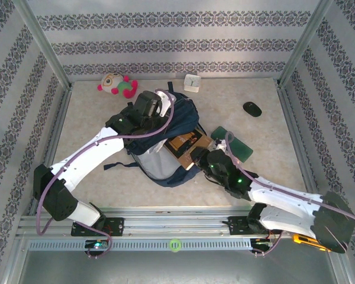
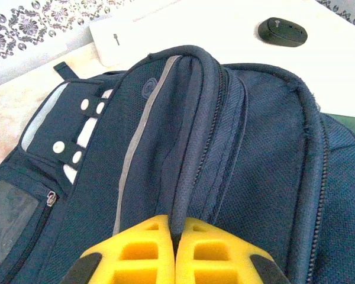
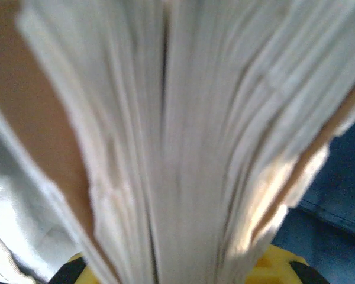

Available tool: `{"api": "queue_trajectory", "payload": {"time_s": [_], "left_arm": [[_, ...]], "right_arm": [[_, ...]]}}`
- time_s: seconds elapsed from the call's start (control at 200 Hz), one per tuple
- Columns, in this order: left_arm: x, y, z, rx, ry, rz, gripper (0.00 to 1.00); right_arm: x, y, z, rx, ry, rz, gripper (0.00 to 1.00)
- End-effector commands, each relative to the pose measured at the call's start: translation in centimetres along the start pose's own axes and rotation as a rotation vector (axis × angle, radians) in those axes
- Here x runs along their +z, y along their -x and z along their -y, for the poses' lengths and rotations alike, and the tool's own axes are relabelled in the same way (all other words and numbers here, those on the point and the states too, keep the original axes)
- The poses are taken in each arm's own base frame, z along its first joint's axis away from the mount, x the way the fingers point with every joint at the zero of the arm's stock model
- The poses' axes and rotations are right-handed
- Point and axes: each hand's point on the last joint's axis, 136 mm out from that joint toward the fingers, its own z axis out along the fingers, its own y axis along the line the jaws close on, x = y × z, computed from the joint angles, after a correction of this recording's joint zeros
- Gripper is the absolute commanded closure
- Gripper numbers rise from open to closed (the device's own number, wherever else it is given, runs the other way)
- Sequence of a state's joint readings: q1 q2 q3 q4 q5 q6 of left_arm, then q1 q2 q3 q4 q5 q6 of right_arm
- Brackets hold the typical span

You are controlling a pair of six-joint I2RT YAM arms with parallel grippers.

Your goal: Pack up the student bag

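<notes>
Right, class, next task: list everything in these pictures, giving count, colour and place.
student bag: one, navy blue, lying open mid-table
brown book: one, brown cover, white pages, at the bag's opening
flat green item: one, dark green, right of the bag
mouse: one, black, far right of the table
white box: one, white, by the back wall
plush toy: one, pink, green and cream, far left
green ring: one, green, on the near rail
orange item: one, orange, by the right arm's base
left arm: one, white and black, jaws shut on the bag's top fold
right arm: one, white and black, jaws shut on the brown book
</notes>
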State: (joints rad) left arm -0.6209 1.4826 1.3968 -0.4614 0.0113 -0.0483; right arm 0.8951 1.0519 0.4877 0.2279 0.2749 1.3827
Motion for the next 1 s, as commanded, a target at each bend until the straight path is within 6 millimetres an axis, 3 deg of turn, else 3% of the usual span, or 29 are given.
{"api": "queue_trajectory", "payload": {"time_s": [0.0,0.21,0.625,0.819,0.999], "left_arm": [[-1.6,4.5,-0.1,-0.049,-0.02,0.132,1.0],[-1.9,4.8,0.1,-0.048,-0.043,0.138,1.0],[-2.3,5.2,0.4,-0.042,-0.076,0.15,1.0],[-2.6,5.7,0.6,-0.044,-0.089,0.169,1.0],[-2.6,6.0,0.8,-0.047,-0.106,0.179,1.0]], "right_arm": [[0.5,2.0,-6.0,0.09,0.209,0.117,1.0],[3.7,1.5,-6.5,0.086,0.206,0.152,1.0],[12.0,0.8,-7.3,0.157,0.27,0.238,1.0],[16.1,0.5,-6.5,0.192,0.256,0.265,1.0],[19.0,0.8,-4.4,0.226,0.192,0.274,1.0]]}}
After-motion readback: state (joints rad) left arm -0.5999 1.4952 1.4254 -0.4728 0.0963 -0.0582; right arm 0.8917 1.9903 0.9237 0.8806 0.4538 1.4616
